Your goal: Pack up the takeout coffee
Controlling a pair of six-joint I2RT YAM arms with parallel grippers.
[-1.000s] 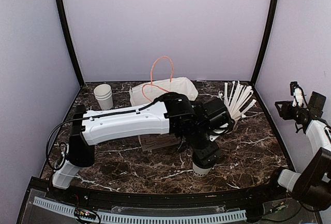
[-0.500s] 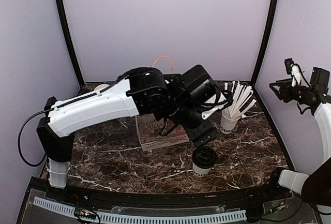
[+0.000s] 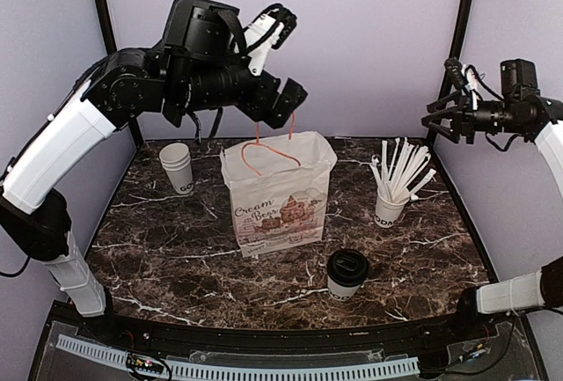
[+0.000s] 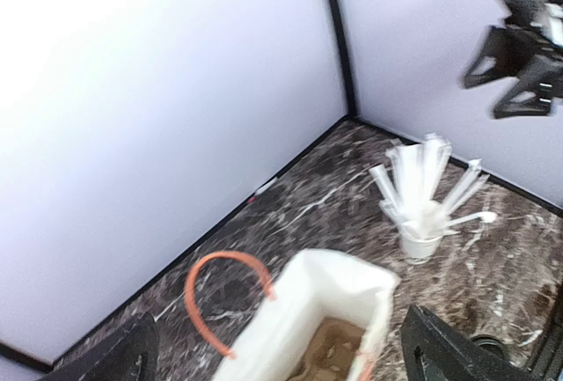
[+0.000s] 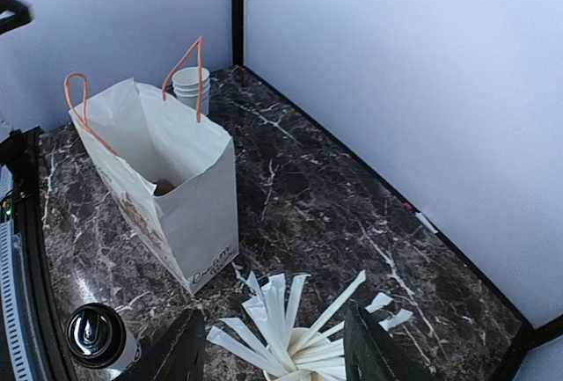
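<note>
Paper bag (image 4: 327, 286): base outside left wrist view

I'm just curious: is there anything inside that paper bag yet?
Only the brownish bottom shows inside the open paper bag; the corners are hidden by its walls. The takeout coffee stands outside, in front of it.

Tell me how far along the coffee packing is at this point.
Done: the paper bag stands upright with its mouth open. In hand: nothing; the left gripper hangs open above the bag, the right gripper is raised at the side, open, empty. Remaining: the takeout coffee stands on the table in front of the bag, not yet picked up or packed.
</note>
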